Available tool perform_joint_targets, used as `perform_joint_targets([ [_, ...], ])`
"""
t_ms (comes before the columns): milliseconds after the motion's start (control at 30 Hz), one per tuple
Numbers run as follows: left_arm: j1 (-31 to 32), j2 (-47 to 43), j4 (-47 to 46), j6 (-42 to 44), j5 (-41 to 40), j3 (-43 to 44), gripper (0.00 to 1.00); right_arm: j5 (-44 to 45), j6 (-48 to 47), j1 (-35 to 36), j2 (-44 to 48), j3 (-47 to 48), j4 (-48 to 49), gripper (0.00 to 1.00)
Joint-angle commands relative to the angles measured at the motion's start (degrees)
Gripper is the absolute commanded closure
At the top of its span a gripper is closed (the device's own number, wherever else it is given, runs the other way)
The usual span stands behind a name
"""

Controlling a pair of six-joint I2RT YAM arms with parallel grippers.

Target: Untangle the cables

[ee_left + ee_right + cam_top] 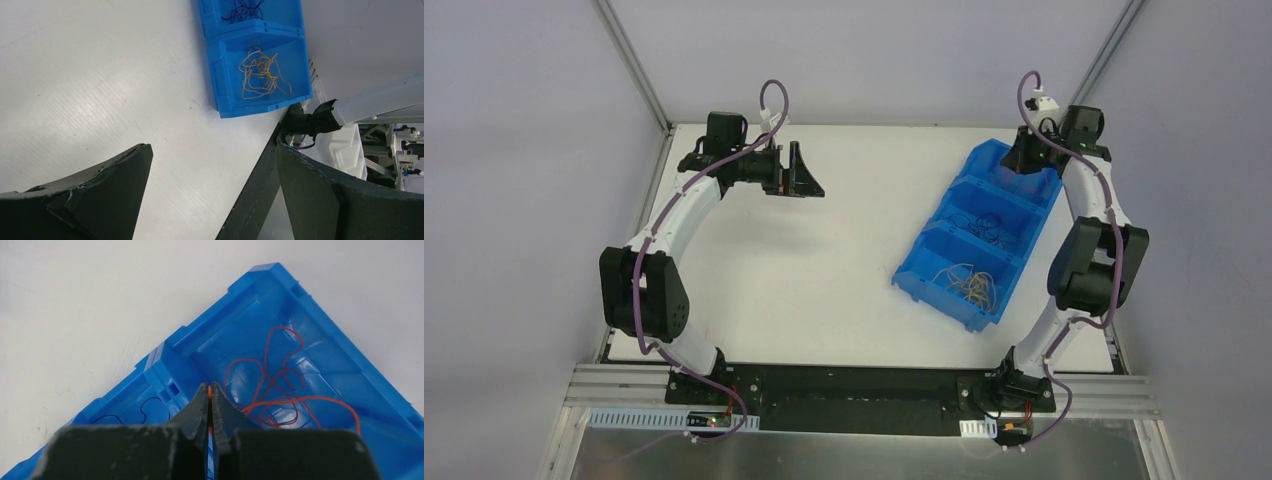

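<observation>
A blue bin (944, 215) with three compartments lies at the right of the table. Its near compartment holds yellow cables (969, 283), which also show in the left wrist view (260, 75). The middle compartment holds dark cables (991, 227). The far compartment holds red-orange cables (280, 385). My right gripper (210, 388) is over the far compartment, shut on a thin red-orange cable pinched between its tips. In the top view it (1031, 160) hangs above the bin's far end. My left gripper (809, 172) is open and empty above the table's far left; its fingers (125, 170) are wide apart.
The blue bin (220, 60) lies diagonally near the table's right edge. Metal frame posts (634, 60) stand at the far corners. A black base bar (854, 385) runs along the near edge.
</observation>
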State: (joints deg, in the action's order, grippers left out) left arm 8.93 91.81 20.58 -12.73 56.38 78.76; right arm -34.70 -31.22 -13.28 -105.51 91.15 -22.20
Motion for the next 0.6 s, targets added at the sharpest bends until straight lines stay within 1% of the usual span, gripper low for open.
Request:
perform_joint_targets([
  [0, -0.65, -2.31, 1.81, 1.93, -1.31, -0.83, 0.01, 3.29, -3.22, 1.37, -1.63, 1.31, -1.1, 1.0],
  [33, -0.79, -2.41, 2.27, 2.23, -1.87, -0.96, 0.01, 3.69, -2.89, 1.59, -2.07, 2.1, -1.91, 0.97],
  [100, -1.2, -2.51, 4.03, 4.3, -3.32, -0.2, 0.01, 4.43, -2.99, 2.12, -2.68, 4.36, -4.73, 0.75],
  [133, -1.46, -2.43, 4.96, 5.64, -4.51, 0.65, 0.01, 4.58, -2.83, 2.38, -2.83, 5.51, -6.19, 0.66],
  [167, -1.88, -2.3, 5.81, 6.7, -5.36, 1.65, 0.01, 4.45, -2.62, 2.42, -2.79, 6.73, -7.42, 0.62],
  [300, -3.79, -0.74, 8.0, 9.56, -7.83, 5.58, 0.01, 4.01, -0.67, 2.47, -1.22, 11.37, -10.3, 0.52],
  [433, -4.93, 1.1, 9.2, 9.95, -9.31, 8.51, 0.01, 2.62, 0.91, 2.48, 1.32, 14.27, -12.9, 0.41],
  [500, -5.05, 1.75, 9.62, 9.06, -11.74, 9.81, 0.01, 1.61, 2.91, 2.47, 3.0, 15.31, -13.97, 0.32],
  [567, -5.06, 3.62, 13.74, 9.86, -14.22, 14.42, 0.01, 0.67, 6.28, 2.47, 4.99, 15.67, -14.03, 0.21],
])
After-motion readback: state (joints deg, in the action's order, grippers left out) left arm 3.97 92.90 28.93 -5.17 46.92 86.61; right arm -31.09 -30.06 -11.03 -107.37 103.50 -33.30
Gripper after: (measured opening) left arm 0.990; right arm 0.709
